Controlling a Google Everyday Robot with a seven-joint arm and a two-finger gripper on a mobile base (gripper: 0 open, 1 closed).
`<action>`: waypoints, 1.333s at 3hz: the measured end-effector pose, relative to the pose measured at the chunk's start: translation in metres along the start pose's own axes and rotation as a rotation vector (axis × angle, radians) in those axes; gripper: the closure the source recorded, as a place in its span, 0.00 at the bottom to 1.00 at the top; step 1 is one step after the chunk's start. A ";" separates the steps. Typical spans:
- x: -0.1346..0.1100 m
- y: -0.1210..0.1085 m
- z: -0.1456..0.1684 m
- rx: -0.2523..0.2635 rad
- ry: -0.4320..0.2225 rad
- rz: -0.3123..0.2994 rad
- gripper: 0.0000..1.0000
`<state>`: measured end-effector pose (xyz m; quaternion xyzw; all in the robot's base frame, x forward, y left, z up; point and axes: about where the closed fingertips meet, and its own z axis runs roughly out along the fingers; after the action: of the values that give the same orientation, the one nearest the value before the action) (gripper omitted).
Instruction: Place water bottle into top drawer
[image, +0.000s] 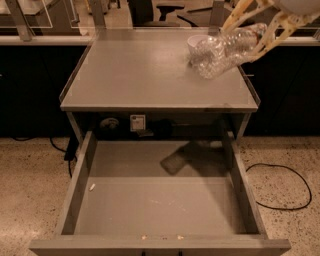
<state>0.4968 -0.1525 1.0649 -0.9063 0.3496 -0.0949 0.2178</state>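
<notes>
My gripper (238, 42) reaches in from the top right and is shut on the water bottle (220, 54). The bottle is clear and crinkly and hangs tilted, base down to the left, above the right rear part of the grey tabletop (145, 75). Its cap end, with a reddish band, points up right between the pale fingers (278, 31). The top drawer (80, 185) is pulled fully open below the table's front edge. Its flat grey bottom is bare except for a few crumbs, and the shadow of the bottle and gripper falls on its rear part.
A white bowl (196, 42) stands on the tabletop just behind the bottle. A black cable (280, 200) loops on the speckled floor to the right of the drawer. Dark cabinets flank the table. A chair (165, 10) stands behind it.
</notes>
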 end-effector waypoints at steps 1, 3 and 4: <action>-0.003 0.019 0.035 -0.035 -0.050 -0.027 1.00; 0.016 0.036 0.086 -0.060 -0.078 -0.051 1.00; 0.018 0.050 0.093 -0.061 -0.077 -0.030 1.00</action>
<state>0.5107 -0.1673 0.9592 -0.9206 0.3300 -0.0526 0.2021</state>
